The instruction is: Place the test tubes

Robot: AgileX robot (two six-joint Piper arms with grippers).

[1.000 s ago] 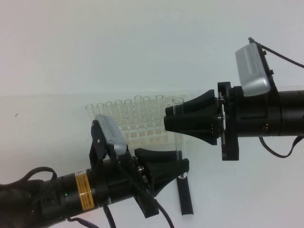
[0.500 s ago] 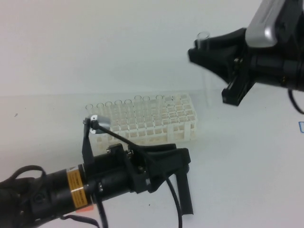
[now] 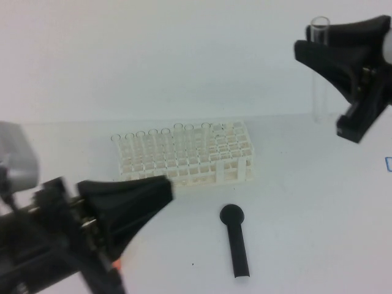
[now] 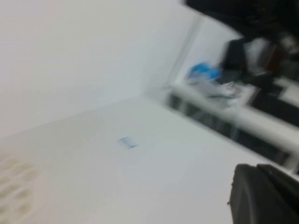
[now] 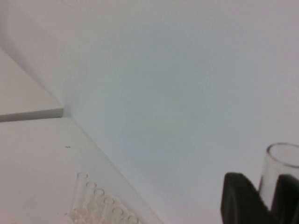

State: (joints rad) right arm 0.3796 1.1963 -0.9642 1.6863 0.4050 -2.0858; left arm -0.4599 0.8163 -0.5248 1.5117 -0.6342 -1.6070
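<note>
Up high, the right gripper (image 3: 313,49) clamps an upright clear glass test tube (image 3: 318,92) between its fingers. The left gripper (image 3: 160,187) sits low, tip near the white plastic tube rack (image 3: 245,168); open or closed, I cannot tell.

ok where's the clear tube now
High view, upper right: clear tube upright in the right gripper, above-right of the rack; left gripper lower left.
</note>
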